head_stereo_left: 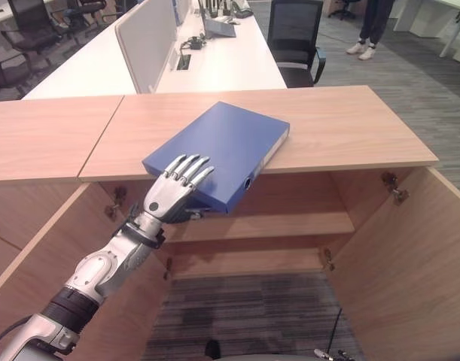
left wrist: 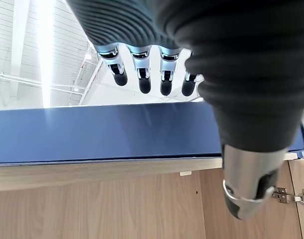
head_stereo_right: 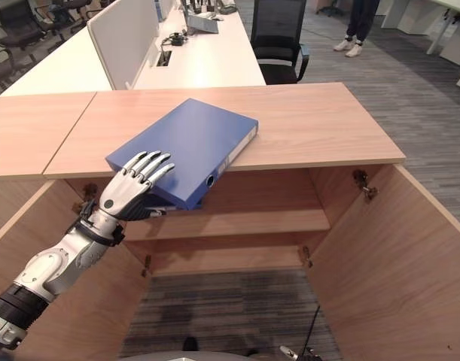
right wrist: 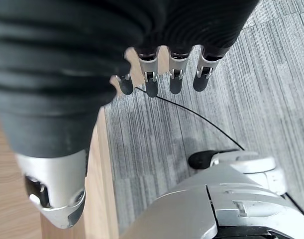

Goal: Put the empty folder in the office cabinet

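A blue folder [head_stereo_left: 222, 147] lies flat and askew on the wooden cabinet top [head_stereo_left: 350, 128], its near corner jutting out over the open cabinet. My left hand [head_stereo_left: 173, 188] reaches up to that corner. Its straight fingers [left wrist: 142, 82] lie spread above the folder's cover [left wrist: 117, 132] and its thumb [left wrist: 251, 189] sits below the folder's edge, so the edge is between them. The hand looks open, not clamped. In the right wrist view my right hand [right wrist: 152, 82] hangs over the grey carpet with relaxed fingers, holding nothing.
Below the top, the cabinet stands open with a bare shelf [head_stereo_left: 290, 224] and doors swung out at the left [head_stereo_left: 34, 256] and right [head_stereo_left: 418, 256]. Behind it are a white desk [head_stereo_left: 214, 68], a black office chair [head_stereo_left: 293, 37] and a person's legs [head_stereo_left: 369, 30].
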{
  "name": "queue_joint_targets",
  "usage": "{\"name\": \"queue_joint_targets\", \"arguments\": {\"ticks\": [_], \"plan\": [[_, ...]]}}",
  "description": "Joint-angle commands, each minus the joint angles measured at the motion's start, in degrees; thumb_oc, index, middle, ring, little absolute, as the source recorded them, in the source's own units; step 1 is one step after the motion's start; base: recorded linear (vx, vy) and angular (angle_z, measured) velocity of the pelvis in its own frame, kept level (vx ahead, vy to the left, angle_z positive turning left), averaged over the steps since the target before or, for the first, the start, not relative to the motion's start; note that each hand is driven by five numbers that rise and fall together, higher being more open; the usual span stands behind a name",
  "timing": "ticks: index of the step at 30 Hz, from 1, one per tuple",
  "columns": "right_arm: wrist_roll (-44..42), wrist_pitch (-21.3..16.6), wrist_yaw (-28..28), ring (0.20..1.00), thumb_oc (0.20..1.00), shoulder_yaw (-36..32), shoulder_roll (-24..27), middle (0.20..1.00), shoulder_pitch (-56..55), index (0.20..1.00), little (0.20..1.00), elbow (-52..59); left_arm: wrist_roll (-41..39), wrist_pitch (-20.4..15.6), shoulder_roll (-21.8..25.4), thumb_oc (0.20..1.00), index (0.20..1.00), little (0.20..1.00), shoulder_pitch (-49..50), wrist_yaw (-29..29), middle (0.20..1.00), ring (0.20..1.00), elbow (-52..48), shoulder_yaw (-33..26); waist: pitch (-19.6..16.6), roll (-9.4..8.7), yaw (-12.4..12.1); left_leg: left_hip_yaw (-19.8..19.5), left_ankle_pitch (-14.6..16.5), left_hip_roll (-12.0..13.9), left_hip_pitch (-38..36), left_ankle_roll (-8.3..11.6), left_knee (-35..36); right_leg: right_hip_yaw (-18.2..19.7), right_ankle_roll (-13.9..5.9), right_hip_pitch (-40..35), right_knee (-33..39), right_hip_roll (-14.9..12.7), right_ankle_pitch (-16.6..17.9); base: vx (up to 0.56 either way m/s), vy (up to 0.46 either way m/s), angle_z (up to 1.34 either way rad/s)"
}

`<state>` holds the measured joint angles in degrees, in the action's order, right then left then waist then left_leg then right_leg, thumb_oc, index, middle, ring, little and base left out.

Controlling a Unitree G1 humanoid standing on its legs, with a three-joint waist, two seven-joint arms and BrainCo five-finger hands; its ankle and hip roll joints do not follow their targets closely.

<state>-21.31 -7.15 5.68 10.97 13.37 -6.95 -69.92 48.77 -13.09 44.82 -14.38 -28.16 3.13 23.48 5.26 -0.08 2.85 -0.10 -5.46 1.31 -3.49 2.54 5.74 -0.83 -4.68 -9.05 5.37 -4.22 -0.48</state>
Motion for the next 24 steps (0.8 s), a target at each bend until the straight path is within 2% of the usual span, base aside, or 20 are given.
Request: {"name": "queue_joint_targets", "arguments": {"ticks": [1, 24], "plan": [[-0.79, -0.97, 0.47, 1.000, 1.000, 0.21, 0.99, 1.000, 3.82, 1.000, 1.000, -0.90, 1.00, 1.32, -1.40, 1.000, 1.000, 1.000, -11.22, -1.46, 1.000, 1.000, 3.35, 0.82, 2.40, -0.23, -0.11, 1.58, 7.50, 2.42, -5.28, 2.19, -0.74, -0.95, -3.74, -0.60, -0.38, -0.73, -1.37, 0.00, 0.000, 0.00], [-0.86, -0.76, 0.40, 1.000, 1.000, 0.16, 0.94, 1.000, 3.87, 1.000, 1.000, -1.31, 1.81, 2.27, -1.90, 1.000, 1.000, 1.000, -12.33, -0.86, 1.000, 1.000, 6.65, 2.39, 2.24, -0.17, 0.34, 2.43, 7.54, 2.38, -5.29, 2.14, -0.74, -0.39, -3.92, -0.13, -0.37, -0.82, -1.13, 0.00, 0.001, -0.02]]}}
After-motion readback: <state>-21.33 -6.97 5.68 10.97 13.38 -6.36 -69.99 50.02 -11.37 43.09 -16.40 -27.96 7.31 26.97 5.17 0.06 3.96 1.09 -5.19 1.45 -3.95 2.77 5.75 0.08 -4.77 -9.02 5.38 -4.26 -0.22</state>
